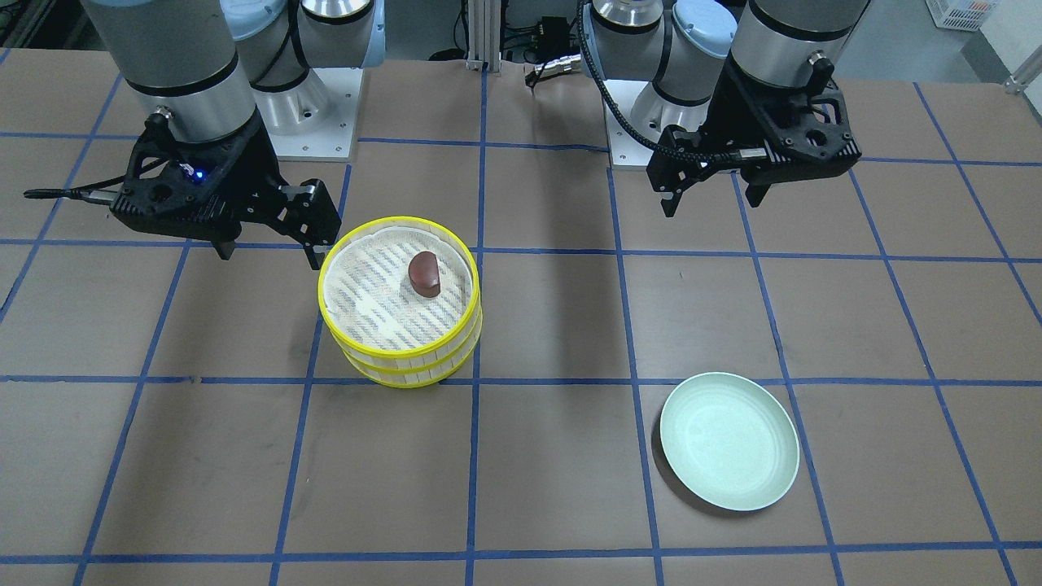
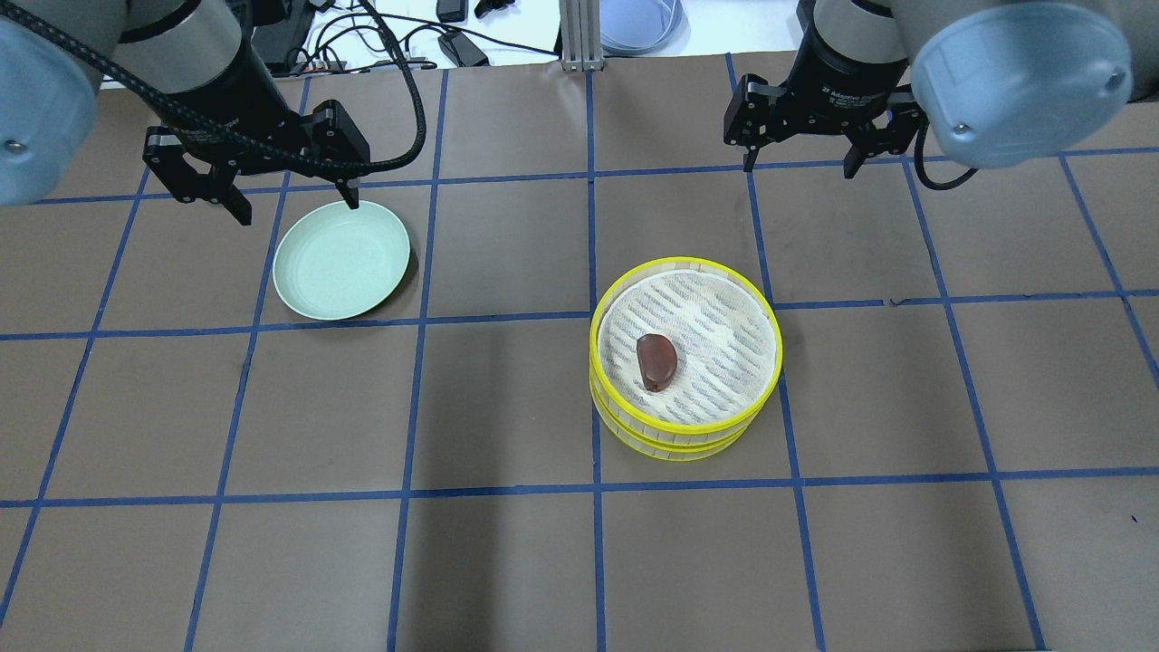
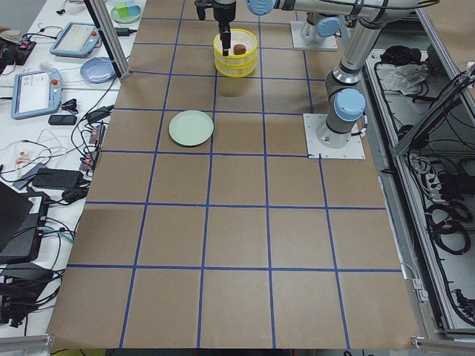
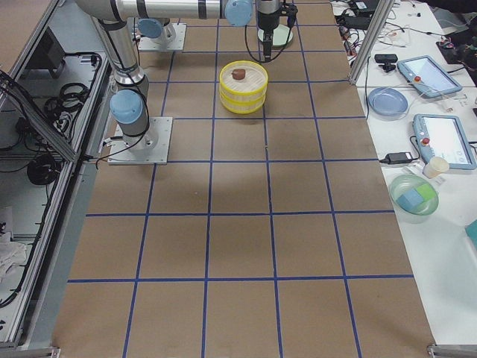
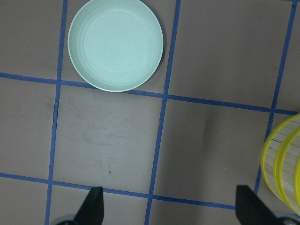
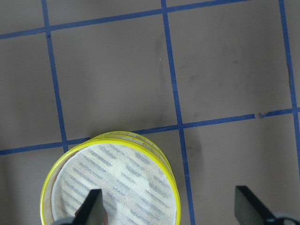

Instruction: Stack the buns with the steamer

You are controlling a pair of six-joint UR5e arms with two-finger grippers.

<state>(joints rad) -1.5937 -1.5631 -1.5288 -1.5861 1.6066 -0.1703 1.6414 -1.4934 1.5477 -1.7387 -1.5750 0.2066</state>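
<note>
A two-tier steamer [image 2: 685,358] with yellow rims and a cloth liner stands right of the table's middle; it also shows in the front view [image 1: 399,305]. The dark reddish-brown bun [image 2: 656,360] lies on the top tier's cloth [image 1: 424,273]. The cream-white bun is out of view. The pale green plate [image 2: 341,260] is empty [image 1: 728,439]. My left gripper [image 2: 297,208] is open and empty, on my side of the plate. My right gripper [image 2: 800,169] is open and empty, beyond the steamer. The wrist views show the plate [image 5: 116,44] and the steamer [image 6: 110,183] below open fingers.
The two arm bases [image 1: 313,114] stand at the robot's side of the table. Blue tape lines grid the brown table top [image 2: 507,407]. Side benches with tablets, bowls and cables [image 3: 37,89] flank the far table edge.
</note>
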